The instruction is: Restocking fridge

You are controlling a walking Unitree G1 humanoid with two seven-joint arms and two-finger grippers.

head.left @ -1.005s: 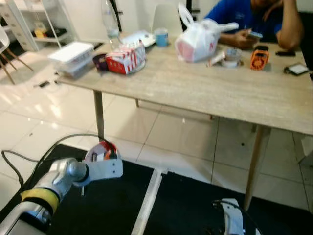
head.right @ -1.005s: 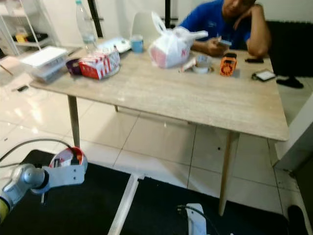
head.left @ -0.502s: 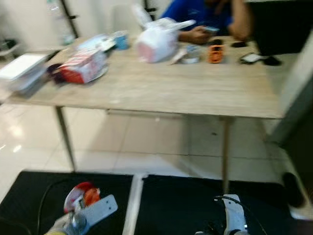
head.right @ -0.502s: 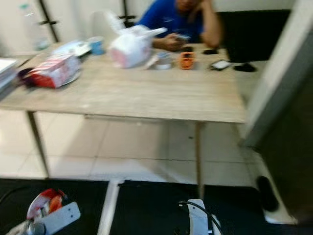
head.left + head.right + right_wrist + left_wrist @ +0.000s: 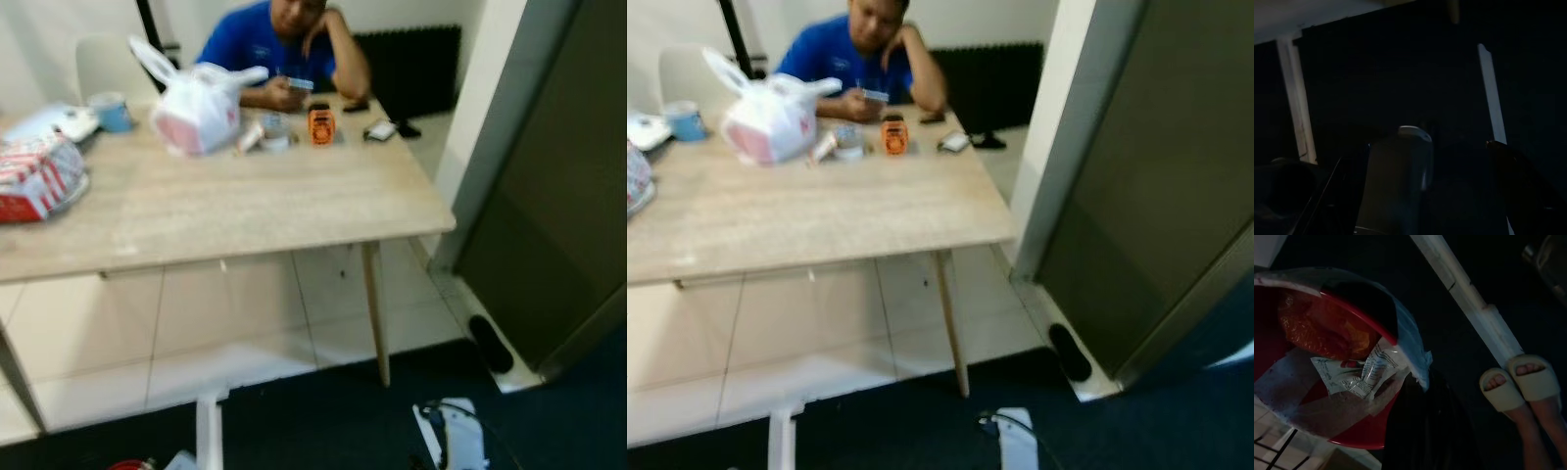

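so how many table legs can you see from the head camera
2. One wooden leg stands under the table's near right corner, beside the dark panel. A second leg shows at the left edge. Others may be hidden or out of frame.

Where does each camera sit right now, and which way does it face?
Left eye view: head, looking down at the light wooden table; right arm's white gripper at the bottom.
Right eye view: same scene, tall dark grey fridge door on the right.
Left wrist view: along the left gripper holding a red plastic-wrapped bowl.
Right wrist view: dark floor.
The eyes share the white plastic bag.
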